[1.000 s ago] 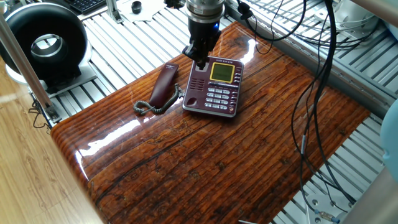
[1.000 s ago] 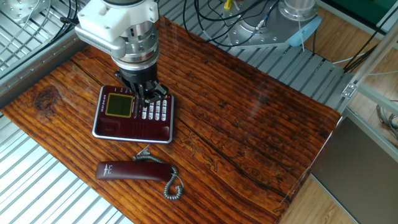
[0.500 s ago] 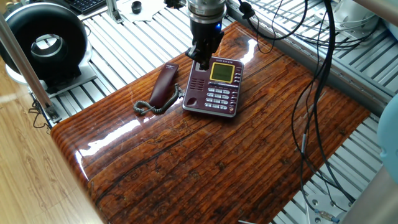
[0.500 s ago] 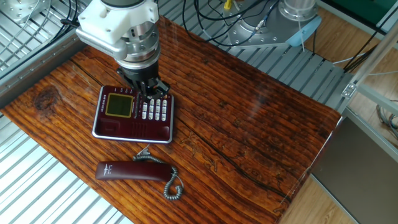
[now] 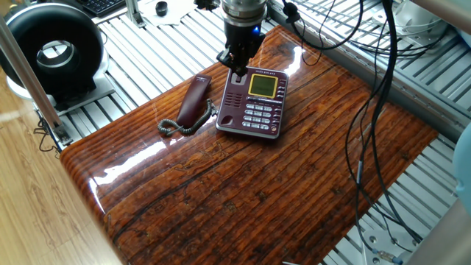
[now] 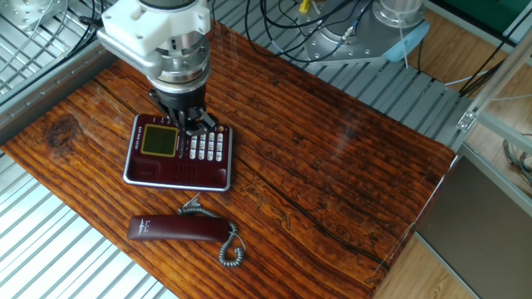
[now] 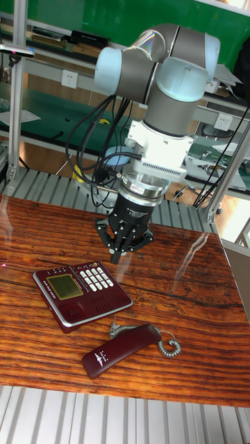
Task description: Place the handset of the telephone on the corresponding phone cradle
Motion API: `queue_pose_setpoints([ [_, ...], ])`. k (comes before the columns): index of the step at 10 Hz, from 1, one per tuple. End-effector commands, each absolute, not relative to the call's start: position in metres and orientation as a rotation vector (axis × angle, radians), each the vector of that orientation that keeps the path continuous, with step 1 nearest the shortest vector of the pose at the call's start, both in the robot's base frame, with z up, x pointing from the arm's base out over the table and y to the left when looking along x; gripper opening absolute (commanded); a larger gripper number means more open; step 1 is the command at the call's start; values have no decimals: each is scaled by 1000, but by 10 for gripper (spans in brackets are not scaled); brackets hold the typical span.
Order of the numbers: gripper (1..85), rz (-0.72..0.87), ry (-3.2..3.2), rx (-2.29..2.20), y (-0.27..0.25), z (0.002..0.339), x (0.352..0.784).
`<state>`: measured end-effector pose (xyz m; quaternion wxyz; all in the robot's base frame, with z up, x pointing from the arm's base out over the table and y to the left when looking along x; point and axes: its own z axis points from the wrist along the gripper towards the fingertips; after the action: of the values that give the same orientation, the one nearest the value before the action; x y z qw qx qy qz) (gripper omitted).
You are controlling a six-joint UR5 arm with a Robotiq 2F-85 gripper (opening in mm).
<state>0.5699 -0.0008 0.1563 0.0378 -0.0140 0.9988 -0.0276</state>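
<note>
One fixed view: the arm came straight down from the top edge, wrist vertical, with the gripper point(image 5: 237, 68) hanging over the far end of the telephone point(image 5: 252, 103), beside its yellow-green screen. Fingers pointed down and close together; whether they met could not be made out here. The handset point(image 5: 193, 101) lay on the table point(image 5: 243, 191) just left of the phone base, off its cradle point(image 5: 230, 101), its coiled cord point(image 5: 176, 126) curling at the near end. A black ring-shaped device point(image 5: 51, 50) stood at the upper left on slatted metal decking.

The other fixed view: from the opposite side, the white wrist flange and dark gripper point(image 6: 194, 123) covered the far edge of the keypad. The handset point(image 6: 178, 228) lay flat nearer the camera, apart from the telephone point(image 6: 177, 152). Cables point(image 6: 299, 25) crossed the grey slatted surround beyond the glossy wood-grain top.

Tall fixed view: only this one showed the bent grey-and-blue arm whole, and the gripper point(image 7: 123, 251) held clear above the table, behind the telephone point(image 7: 81, 292), touching nothing. Fingers converged at a point, holding nothing. The handset point(image 7: 119, 349) lay in front. A green wall and metal framing stood behind.
</note>
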Motion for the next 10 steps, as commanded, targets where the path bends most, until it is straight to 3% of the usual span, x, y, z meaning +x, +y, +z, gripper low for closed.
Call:
queue_pose_setpoints([
  [1, 33, -51, 3078, 41, 4, 156, 567],
  [2, 327, 17, 3077, -25, 15, 153, 570],
  [3, 393, 30, 3084, -8, 17, 150, 573],
  [5, 397, -11, 3150, 11, 17, 142, 578],
  [8, 400, -11, 3150, 6, 36, 135, 621],
  [10, 400, -44, 3147, -318, 43, 134, 650],
])
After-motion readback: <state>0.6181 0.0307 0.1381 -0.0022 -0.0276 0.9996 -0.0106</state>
